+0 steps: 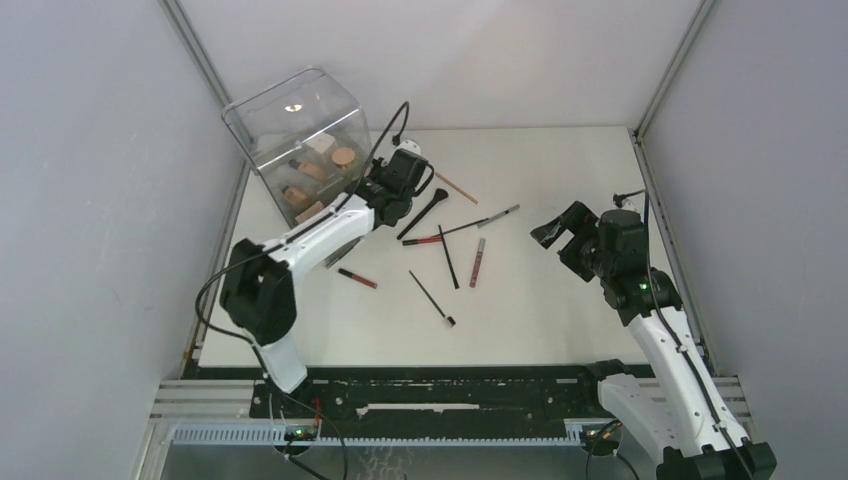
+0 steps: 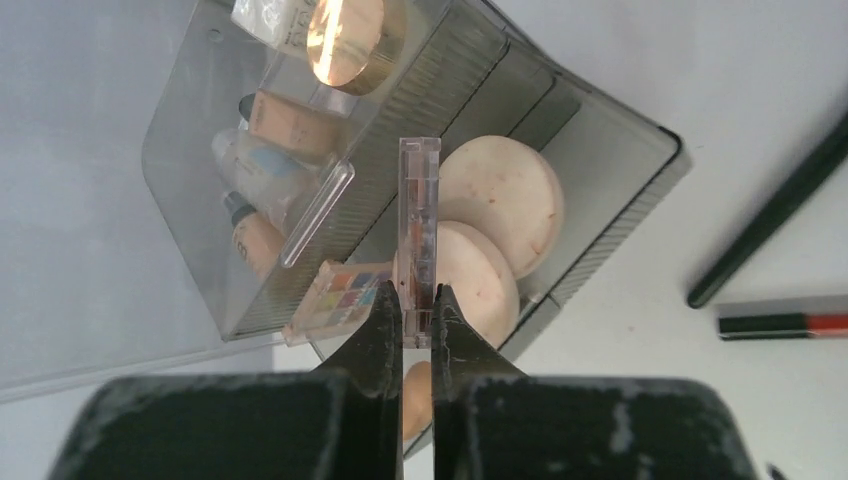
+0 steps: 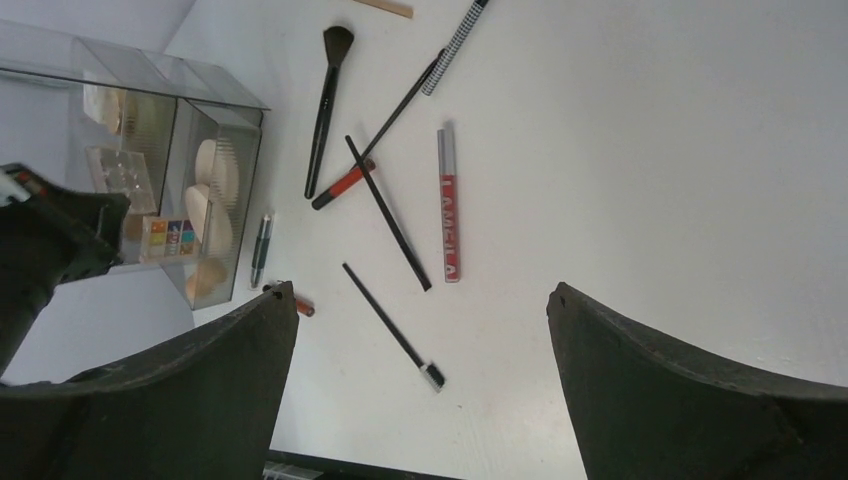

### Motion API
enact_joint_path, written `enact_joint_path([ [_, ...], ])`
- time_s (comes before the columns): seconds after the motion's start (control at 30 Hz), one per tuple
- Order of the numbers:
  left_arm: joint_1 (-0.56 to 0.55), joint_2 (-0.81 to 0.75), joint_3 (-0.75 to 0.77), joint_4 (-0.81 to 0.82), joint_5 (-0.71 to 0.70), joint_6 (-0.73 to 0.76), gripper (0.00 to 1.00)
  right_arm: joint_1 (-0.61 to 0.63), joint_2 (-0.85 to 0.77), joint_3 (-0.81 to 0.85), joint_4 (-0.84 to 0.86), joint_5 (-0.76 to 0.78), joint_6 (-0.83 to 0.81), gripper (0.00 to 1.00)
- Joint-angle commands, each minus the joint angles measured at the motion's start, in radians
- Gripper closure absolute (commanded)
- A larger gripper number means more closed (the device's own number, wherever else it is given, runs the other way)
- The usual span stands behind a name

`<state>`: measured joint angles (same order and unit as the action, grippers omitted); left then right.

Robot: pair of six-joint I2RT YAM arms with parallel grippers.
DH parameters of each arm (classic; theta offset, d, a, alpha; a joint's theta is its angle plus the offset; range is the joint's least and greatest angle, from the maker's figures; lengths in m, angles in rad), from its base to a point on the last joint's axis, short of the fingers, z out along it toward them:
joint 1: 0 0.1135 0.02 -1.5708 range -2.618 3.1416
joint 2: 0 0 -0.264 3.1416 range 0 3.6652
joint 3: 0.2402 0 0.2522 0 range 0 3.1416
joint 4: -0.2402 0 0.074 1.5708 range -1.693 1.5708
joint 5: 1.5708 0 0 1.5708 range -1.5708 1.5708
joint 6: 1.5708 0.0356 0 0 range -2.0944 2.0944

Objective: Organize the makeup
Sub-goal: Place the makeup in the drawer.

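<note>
In the left wrist view my left gripper (image 2: pixel 417 305) is shut on a thin clear makeup case (image 2: pixel 419 210), seen edge-on. It hangs over the open drawer holding two round tan compacts (image 2: pixel 510 190) and a coloured eyeshadow palette (image 2: pixel 340 297). From above, the left gripper (image 1: pixel 388 188) sits at the front of the clear box (image 1: pixel 300 115). My right gripper (image 1: pixel 556 230) hovers open and empty over the table's right side. Loose makeup lies mid-table: a black brush (image 1: pixel 424 213), a red lip tube (image 1: pixel 478 262), a spoolie brush (image 1: pixel 432 299) and another lip tube (image 1: pixel 357 278).
Beige bottles (image 2: pixel 290 125) and a gold compact (image 2: pixel 350 40) fill the box's upper compartments. A checkered pencil (image 1: pixel 498 216) and a wooden stick (image 1: pixel 455 187) lie near the brushes. Grey walls close the table at left, right and back.
</note>
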<state>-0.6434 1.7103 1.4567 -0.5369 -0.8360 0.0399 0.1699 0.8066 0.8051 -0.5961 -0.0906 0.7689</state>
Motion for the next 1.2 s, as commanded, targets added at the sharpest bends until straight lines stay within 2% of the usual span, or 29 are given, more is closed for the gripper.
enact_joint_path([
  [0.0, 0.021, 0.066, 0.123, -0.001, -0.1, 0.081, 1.0, -0.017, -0.009, 0.009, 0.007, -0.009, -0.034, 0.0],
  [0.23, 0.049, 0.142, 0.166, 0.0, -0.078, 0.061, 0.97, -0.02, -0.017, 0.01, -0.007, -0.039, -0.034, 0.0],
  [0.27, 0.049, 0.152, 0.179, -0.004, -0.086, 0.057, 0.9, -0.02, -0.017, 0.009, -0.011, -0.038, -0.033, 0.0],
  [0.33, 0.05, 0.174, 0.204, -0.032, -0.105, 0.041, 0.5, -0.019, -0.018, 0.009, -0.014, -0.038, -0.033, 0.0],
  [0.37, 0.049, 0.177, 0.212, -0.047, -0.103, 0.034, 0.41, -0.019, -0.019, 0.011, -0.014, -0.038, -0.031, 0.0],
  [0.43, 0.05, 0.163, 0.216, -0.069, -0.084, 0.018, 0.32, -0.019, -0.021, 0.01, -0.013, -0.038, -0.031, 0.0],
  [0.63, 0.049, 0.04, 0.17, -0.115, 0.002, -0.033, 0.35, -0.019, -0.008, 0.004, 0.005, -0.049, -0.031, 0.0],
  [0.83, 0.096, -0.087, 0.037, -0.174, 0.053, -0.12, 0.4, -0.02, 0.004, -0.005, 0.026, -0.062, -0.032, 0.0],
  [0.93, 0.125, -0.162, -0.064, -0.158, 0.185, -0.131, 0.41, -0.019, 0.009, -0.017, 0.039, -0.068, -0.037, 0.0],
  [1.03, 0.126, -0.212, -0.131, -0.149, 0.394, -0.1, 0.41, -0.019, 0.016, -0.028, 0.053, -0.075, -0.039, 0.0],
  [1.1, 0.116, -0.213, -0.143, -0.17, 0.544, -0.103, 0.44, -0.019, 0.02, -0.042, 0.072, -0.091, -0.041, 0.01],
  [1.17, 0.09, -0.2, -0.159, -0.161, 0.623, -0.123, 0.49, -0.02, 0.018, -0.054, 0.096, -0.108, -0.041, 0.04],
])
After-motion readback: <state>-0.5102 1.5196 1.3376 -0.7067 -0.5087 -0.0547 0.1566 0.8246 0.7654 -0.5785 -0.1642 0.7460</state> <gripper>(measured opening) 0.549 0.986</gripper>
